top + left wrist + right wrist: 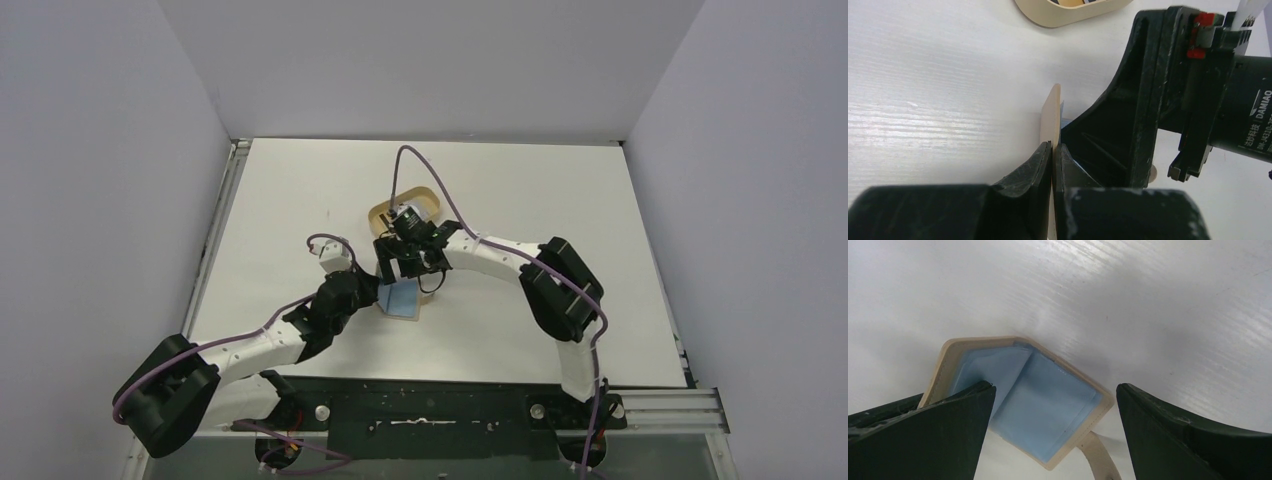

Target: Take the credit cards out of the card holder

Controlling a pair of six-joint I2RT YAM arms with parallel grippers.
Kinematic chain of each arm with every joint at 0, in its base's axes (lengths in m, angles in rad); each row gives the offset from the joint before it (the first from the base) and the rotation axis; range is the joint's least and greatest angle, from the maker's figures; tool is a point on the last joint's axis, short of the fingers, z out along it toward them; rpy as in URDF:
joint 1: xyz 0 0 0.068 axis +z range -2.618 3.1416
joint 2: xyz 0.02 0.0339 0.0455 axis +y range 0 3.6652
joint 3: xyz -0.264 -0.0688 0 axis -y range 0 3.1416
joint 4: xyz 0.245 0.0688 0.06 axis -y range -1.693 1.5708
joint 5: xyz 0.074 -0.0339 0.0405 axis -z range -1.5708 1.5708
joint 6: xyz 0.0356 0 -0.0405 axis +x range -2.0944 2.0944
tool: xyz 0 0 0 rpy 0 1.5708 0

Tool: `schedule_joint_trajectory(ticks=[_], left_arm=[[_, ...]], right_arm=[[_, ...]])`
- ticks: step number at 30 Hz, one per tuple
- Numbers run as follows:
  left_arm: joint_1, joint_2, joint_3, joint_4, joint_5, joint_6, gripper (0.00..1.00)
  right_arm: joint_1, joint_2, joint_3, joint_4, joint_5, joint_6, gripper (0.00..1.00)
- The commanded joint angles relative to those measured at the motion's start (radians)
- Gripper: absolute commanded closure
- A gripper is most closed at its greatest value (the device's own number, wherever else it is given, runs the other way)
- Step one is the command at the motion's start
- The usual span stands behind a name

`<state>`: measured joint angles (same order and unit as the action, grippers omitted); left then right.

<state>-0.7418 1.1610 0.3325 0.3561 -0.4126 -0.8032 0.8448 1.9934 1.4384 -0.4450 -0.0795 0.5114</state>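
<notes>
The card holder lies open on the white table, tan outside and light blue inside. The right wrist view shows its blue pockets and its snap tab; no card shows in them. My left gripper is shut on the holder's tan flap, which stands on edge between the jaws. My right gripper hovers just above the holder, open and empty. I cannot make out the credit cards clearly in any view.
The oval tan wooden tray sits just behind the right wrist, partly hidden by it. Its rim shows at the top of the left wrist view, with something yellowish and dark inside. The right arm's wrist is close to my left fingers.
</notes>
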Motion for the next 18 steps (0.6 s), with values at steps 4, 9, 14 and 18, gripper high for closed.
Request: schedule_joint_trajectory(ticks=[4, 9, 14, 18], left_arm=[[0.001, -0.019, 0.002, 0.101, -0.001, 0.002, 1.00], [0.002, -0.036, -0.007, 0.102, -0.009, 0.006, 1.00], [0.009, -0.041, -0.019, 0.107, -0.005, 0.006, 1.00], [0.029, -0.032, -0.036, 0.132, 0.028, -0.003, 1.00]], right_arm=[[0.056, 0.015, 0.071, -0.078, 0.110, -0.075, 0.02], [0.055, -0.025, 0.030, -0.125, 0.168, -0.119, 0.02], [0.031, -0.084, -0.045, -0.120, 0.171, -0.139, 0.02], [-0.006, -0.196, -0.176, 0.012, 0.075, -0.138, 0.03]])
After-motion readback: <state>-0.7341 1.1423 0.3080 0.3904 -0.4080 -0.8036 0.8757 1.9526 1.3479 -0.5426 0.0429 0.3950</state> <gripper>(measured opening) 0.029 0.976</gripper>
